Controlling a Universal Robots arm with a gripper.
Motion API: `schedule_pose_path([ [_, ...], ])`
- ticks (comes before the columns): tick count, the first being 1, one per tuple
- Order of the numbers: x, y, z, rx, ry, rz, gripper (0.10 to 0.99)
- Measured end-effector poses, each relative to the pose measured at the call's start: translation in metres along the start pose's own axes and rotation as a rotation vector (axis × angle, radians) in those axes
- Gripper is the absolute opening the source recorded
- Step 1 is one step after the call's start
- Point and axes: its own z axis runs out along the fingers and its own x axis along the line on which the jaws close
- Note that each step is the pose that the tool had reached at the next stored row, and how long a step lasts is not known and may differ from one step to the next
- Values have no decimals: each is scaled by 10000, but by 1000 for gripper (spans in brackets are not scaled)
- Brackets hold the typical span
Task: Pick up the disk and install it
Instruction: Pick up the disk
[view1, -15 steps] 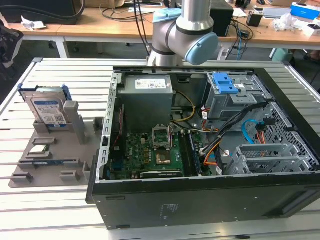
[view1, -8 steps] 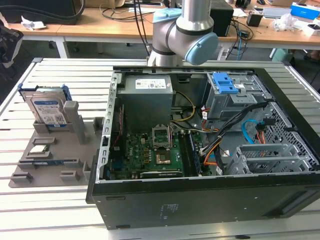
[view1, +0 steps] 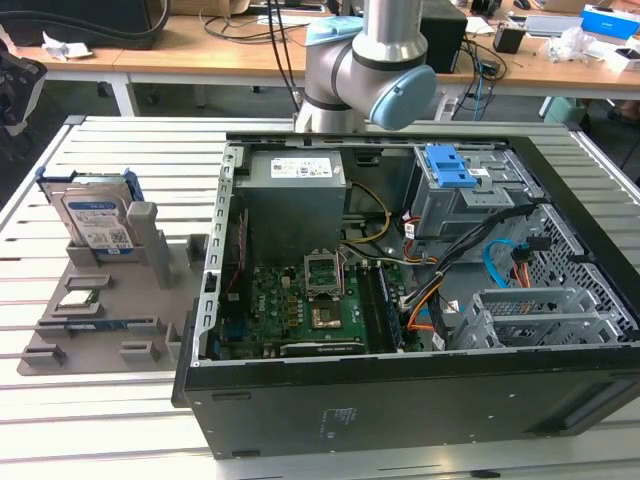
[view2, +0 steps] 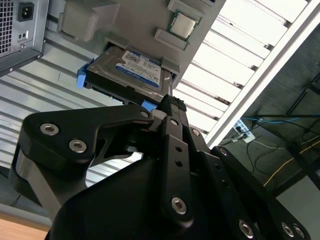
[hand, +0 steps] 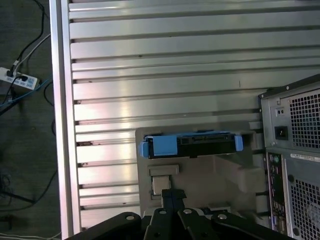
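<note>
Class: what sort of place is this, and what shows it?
Probably a robotics lab: a robot arm behind an open computer case on a slatted metal table, cable-strewn desks beyond.

The disk (hand: 190, 145) stands on edge in a slot of the grey holder plate (hand: 210, 175), its blue carrier facing up (the label can be seen from here). The plate lies on the slatted metal worktop (hand: 160, 75), just beside the back of the computer case (hand: 295, 165). The tool (hand: 172, 194), fingers closed against each other, hangs over the plate near a small square silver chip (hand: 160, 186), apart from the disk
</note>
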Motion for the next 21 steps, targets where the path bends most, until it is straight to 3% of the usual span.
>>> schedule_pose_path([
  [9,0,0,0,-26,49,-1101,106],
  [15,-1,0,0,-54,106,-2343,106],
  [21,-1,0,0,-69,133,-2964,106],
])
